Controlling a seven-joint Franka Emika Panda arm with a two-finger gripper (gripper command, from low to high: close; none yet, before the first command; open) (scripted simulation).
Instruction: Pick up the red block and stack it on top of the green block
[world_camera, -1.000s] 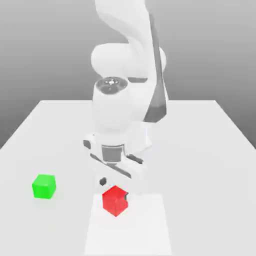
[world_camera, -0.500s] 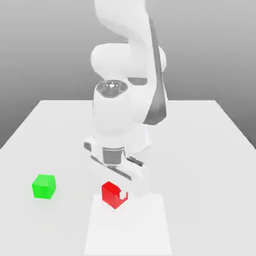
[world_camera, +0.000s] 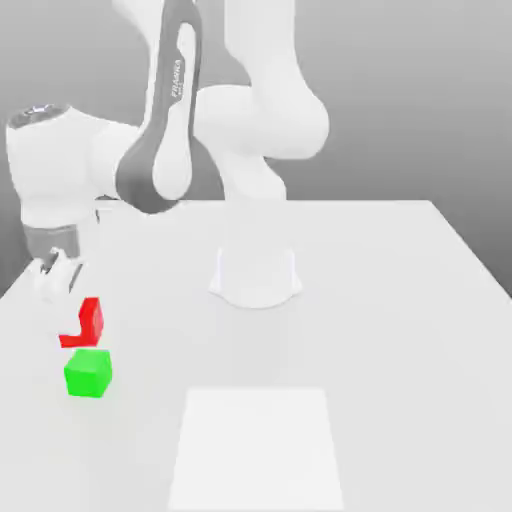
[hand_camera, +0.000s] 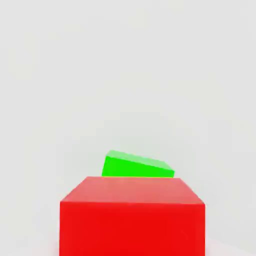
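Red block (world_camera: 92, 322) is held in the claw (world_camera: 79, 325), pinched between its fingers

A simulated robot workspace — a plain pale table (world_camera: 380, 330), a mounted robot arm (world_camera: 255, 130), bare grey backdrop.

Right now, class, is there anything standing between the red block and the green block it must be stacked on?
Nothing visible stands in the way: in the exterior view, the red block is just above the green block in the picture, with no other object between them.
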